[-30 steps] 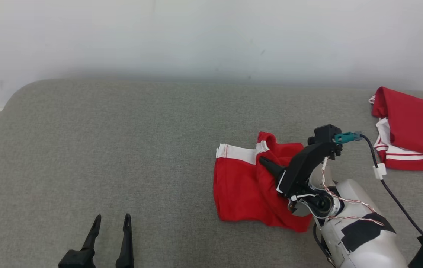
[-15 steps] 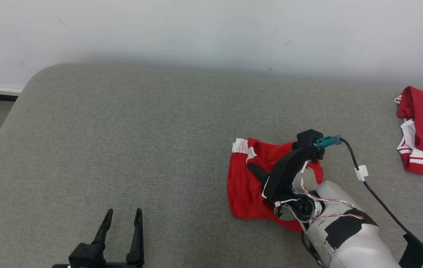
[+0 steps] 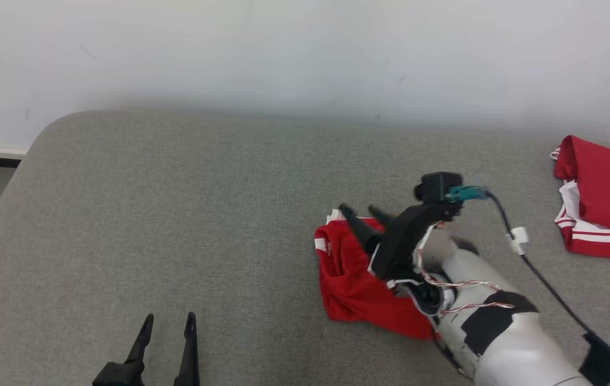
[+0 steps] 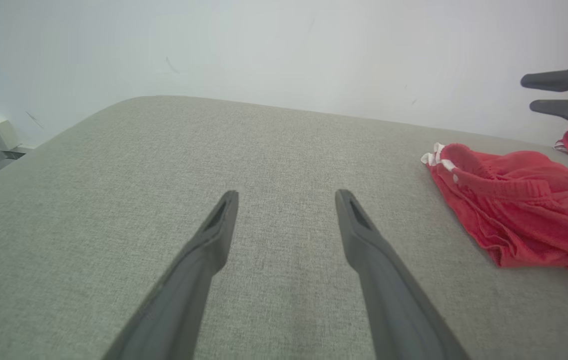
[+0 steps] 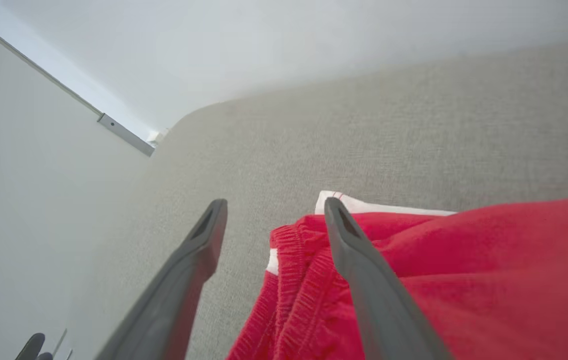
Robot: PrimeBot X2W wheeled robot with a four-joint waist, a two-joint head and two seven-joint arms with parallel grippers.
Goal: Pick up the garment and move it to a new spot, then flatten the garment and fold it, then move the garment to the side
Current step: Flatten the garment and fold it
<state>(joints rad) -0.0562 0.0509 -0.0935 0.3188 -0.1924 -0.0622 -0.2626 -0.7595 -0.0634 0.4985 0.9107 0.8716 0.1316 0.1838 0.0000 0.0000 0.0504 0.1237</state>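
2 garments lie on the cushioned surface [image 3: 176, 214], which backs onto a wall [image 3: 283, 53]. The nearer garment [image 3: 353, 279] sits bunched right of the middle, with the right claw [image 3: 358, 208] above its far left corner. The second garment [image 3: 605, 209] lies at the far right edge, well apart from it. The left claw [image 3: 169, 317] hangs over the bare near-left part, well left of both.

Under your left gripper [image 3: 170, 319] lies a wide grey woven-fabric cushioned surface [image 3: 176, 203]; beyond it, a plain white wall [image 3: 283, 48].
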